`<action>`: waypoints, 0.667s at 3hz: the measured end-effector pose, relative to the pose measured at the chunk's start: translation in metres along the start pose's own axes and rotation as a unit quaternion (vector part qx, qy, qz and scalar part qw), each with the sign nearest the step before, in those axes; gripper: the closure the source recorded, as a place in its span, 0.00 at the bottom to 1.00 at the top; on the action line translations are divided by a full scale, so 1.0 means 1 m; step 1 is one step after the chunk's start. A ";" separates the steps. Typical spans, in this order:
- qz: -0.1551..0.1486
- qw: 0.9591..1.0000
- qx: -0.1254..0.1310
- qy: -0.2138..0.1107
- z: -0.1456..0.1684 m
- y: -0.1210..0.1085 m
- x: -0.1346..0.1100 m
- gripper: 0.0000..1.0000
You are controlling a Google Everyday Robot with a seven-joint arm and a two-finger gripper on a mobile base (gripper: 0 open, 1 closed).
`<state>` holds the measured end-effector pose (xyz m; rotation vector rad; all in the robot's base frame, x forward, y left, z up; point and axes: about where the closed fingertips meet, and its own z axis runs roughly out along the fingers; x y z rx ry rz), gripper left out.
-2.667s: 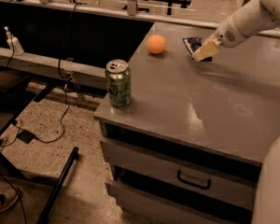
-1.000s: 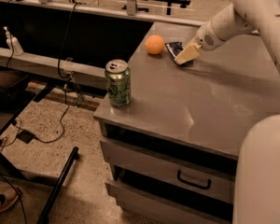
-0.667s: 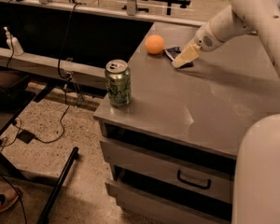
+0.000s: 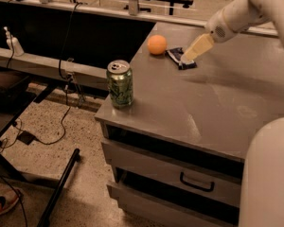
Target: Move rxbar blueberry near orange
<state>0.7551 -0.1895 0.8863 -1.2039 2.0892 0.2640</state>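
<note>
The orange (image 4: 156, 45) sits on the grey cabinet top (image 4: 227, 98) near its far left edge. The rxbar blueberry (image 4: 175, 54), dark navy, lies flat on the top just right of the orange, a small gap apart. My gripper (image 4: 186, 57) reaches in from the upper right on a white arm, with its tan tip over the bar's right end. It hides part of the wrapper. The tip does not touch the bar.
A green drink can (image 4: 119, 83) stands upright at the front left corner of the cabinet top. Drawers (image 4: 189, 178) sit below the top. Left of the cabinet is a drop to the floor with cables and a black stand (image 4: 57, 188).
The gripper carried the bar leftward across the top to just right of the orange. Since then the bar has stayed in place and the gripper tip sits slightly higher.
</note>
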 end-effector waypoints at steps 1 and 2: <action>-0.004 1.000 0.026 -0.016 -0.035 -0.016 -0.007 0.00; -0.005 0.999 0.030 -0.019 -0.039 -0.018 -0.010 0.00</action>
